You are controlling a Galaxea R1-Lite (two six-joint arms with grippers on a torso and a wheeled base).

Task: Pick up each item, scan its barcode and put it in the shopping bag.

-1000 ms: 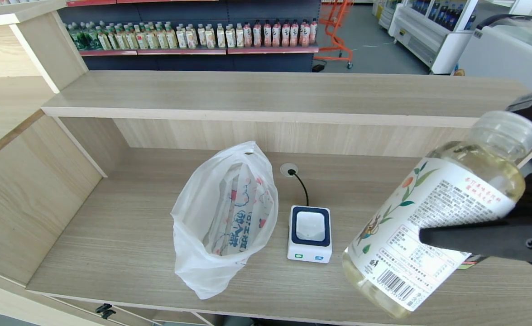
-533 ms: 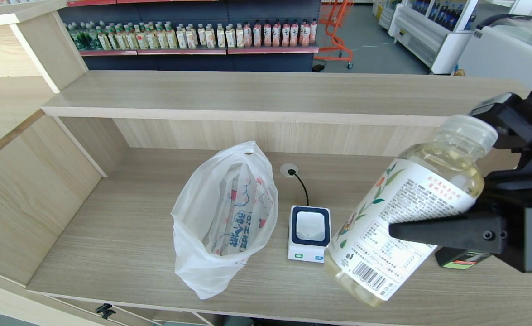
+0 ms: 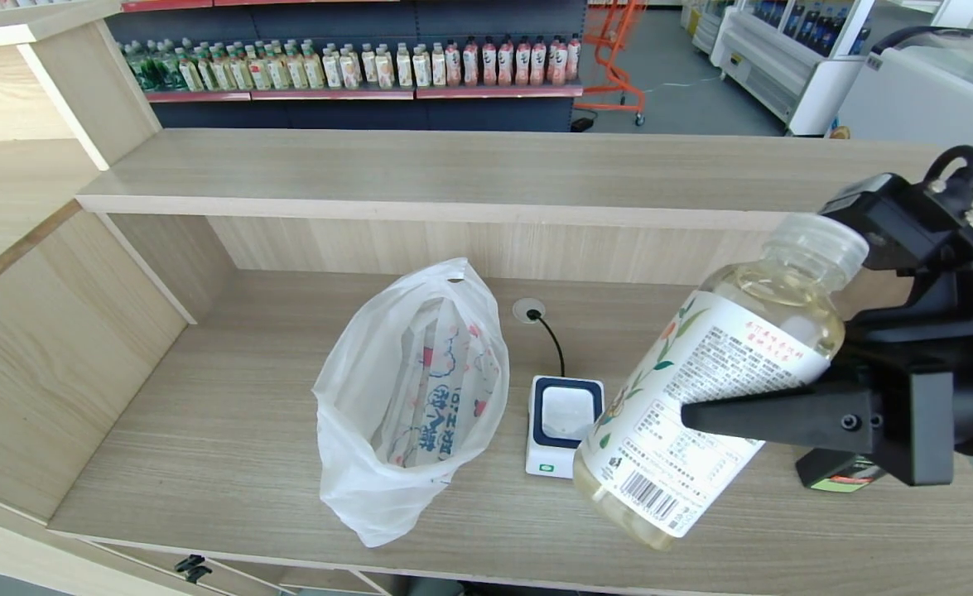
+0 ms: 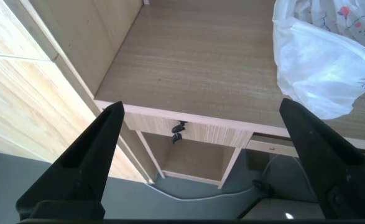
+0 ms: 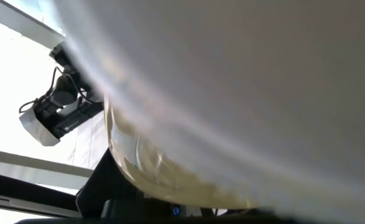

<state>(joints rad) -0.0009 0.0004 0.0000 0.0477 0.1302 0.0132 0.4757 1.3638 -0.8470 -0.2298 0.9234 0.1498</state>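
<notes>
Right gripper (image 3: 726,411) is clamped on the bottle (image 3: 726,356) across its label, holding it tilted in the air with the cap up and away from the scanner (image 3: 565,410).

Over the last second the arm has edged the bottle in from just to the scanner's right. In the head view its lower end now overlaps the scanner's right edge, where before it stood clear of it. That puts the scan step close, by my reading. Yet the barcode (image 3: 647,497) faces up toward the head camera rather than down at the scanner's window, so a turn of the bottle looks needed before it can read.

Left gripper (image 4: 202,109) hangs with its fingers wide apart and nothing between them. It is off the counter's (image 3: 204,447) front edge, beyond the shopping bag (image 3: 354,488) from the scanner.

Counted:
- 1 bottle, in hand.
- 1 scanner, with 1 cable (image 3: 554,339) running back from it.
- 1 shopping bag, just left of the scanner.
- No packet seen inside the bag, only the bag's own print.
- 1 small dark thing (image 3: 838,478) right of the scanner, partly hidden.
</notes>
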